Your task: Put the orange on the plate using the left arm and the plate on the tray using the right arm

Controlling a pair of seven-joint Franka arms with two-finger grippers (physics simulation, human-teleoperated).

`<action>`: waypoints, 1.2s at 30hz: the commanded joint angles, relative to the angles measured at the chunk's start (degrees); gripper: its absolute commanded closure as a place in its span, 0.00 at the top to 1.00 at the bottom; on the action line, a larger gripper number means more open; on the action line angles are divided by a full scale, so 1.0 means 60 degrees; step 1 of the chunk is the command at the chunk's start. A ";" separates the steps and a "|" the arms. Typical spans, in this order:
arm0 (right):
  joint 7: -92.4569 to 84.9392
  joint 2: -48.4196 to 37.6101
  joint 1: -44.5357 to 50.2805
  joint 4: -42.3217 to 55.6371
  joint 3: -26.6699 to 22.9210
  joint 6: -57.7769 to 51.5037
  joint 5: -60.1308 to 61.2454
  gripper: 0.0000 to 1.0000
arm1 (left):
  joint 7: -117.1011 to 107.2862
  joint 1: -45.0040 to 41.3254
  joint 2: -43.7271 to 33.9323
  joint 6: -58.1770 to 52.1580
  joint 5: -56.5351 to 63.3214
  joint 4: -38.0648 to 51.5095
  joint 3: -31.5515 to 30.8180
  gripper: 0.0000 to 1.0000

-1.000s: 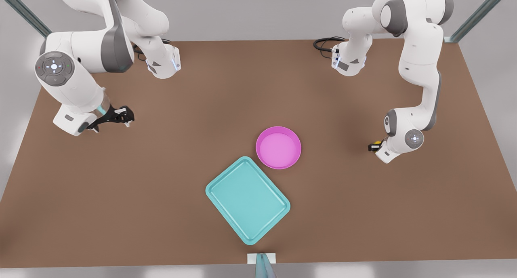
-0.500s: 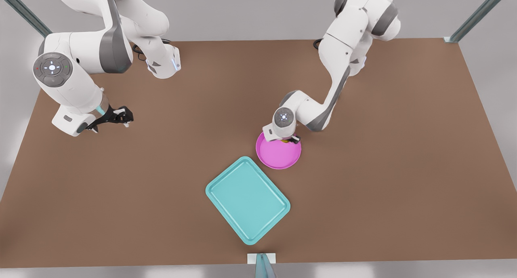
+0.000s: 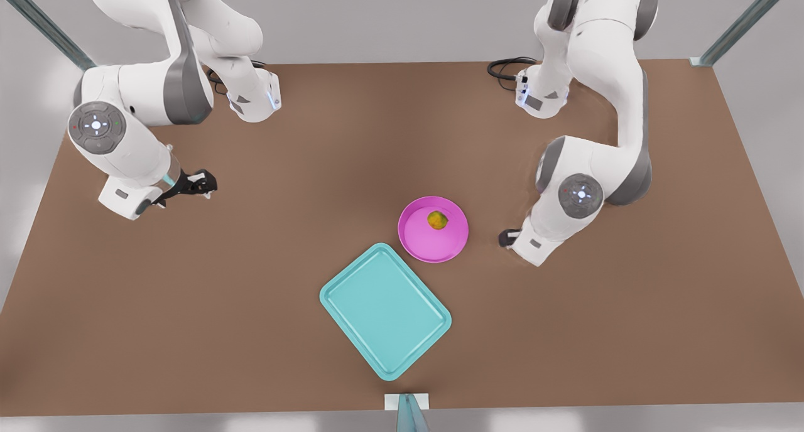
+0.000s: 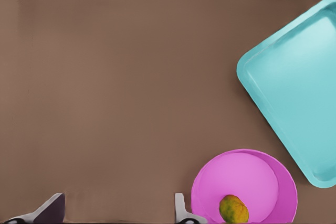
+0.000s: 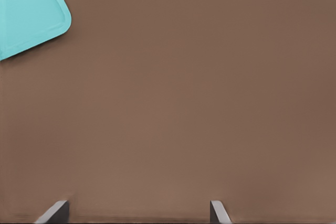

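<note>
— Small mottled yellow-orange fruit? On round pink plate, just beside rectangular teal tray, both on brown counter.
— Tools? Left tool spread wide beside plate; right tool likewise agape, well apart.

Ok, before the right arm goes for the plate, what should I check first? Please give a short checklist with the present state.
1. Orange on the plate: ok, it lies inside the rim.
2. Left gripper clear of the plate: ok, it is open, beside the plate on the front view's right, and apart from it.
3. Right gripper open: ok, its fingers are apart.
4. Right gripper at the plate: not ok, it hangs over the table on the front view's left, far from the plate.
5. Tray free: ok, nothing lies in it.
6. Gap between plate and tray: ok, the rims are very close but apart.
</note>
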 commanded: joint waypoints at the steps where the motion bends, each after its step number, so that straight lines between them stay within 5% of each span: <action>1: 0.0248 -0.0019 0.0437 -0.0732 0.0048 0.0831 0.0844 1.00 | 0.3347 0.0081 -0.0606 -0.4138 -0.0241 0.0279 0.1330 1.00; 2: 0.1154 -0.0004 0.0628 -0.1361 0.0048 0.1476 0.1342 1.00 | 0.3714 0.0431 -0.0928 -0.4094 -0.0270 0.0338 0.1493 1.00; 4: 0.2782 0.0142 0.1155 -0.2197 0.0048 0.2502 0.1781 1.00 | 0.3714 0.2599 -0.1294 -0.3598 -0.0110 0.0250 -0.0967 1.00; 5: 0.3264 0.0289 0.1258 -0.2387 0.0048 0.2824 0.1899 1.00 | 0.3729 0.2835 -0.1588 -0.2938 0.0081 0.0001 -0.1203 1.00; 9: 0.5123 0.0464 0.2136 -0.3662 0.0048 0.5137 0.2338 1.00 | 0.3890 0.2791 -0.1471 -0.2922 0.0198 0.0118 -0.1115 1.00; 20: 0.7748 0.3599 0.4158 -0.2827 0.0048 0.8918 0.3847 1.00 | 0.3729 0.2849 -0.1617 -0.3596 0.0169 0.0455 -0.0925 1.00; 36: 0.7704 0.5855 0.4964 -0.1245 0.0224 0.9299 0.4990 1.00 | 0.3875 0.2835 -0.1529 -0.3552 0.0198 0.0425 -0.0925 1.00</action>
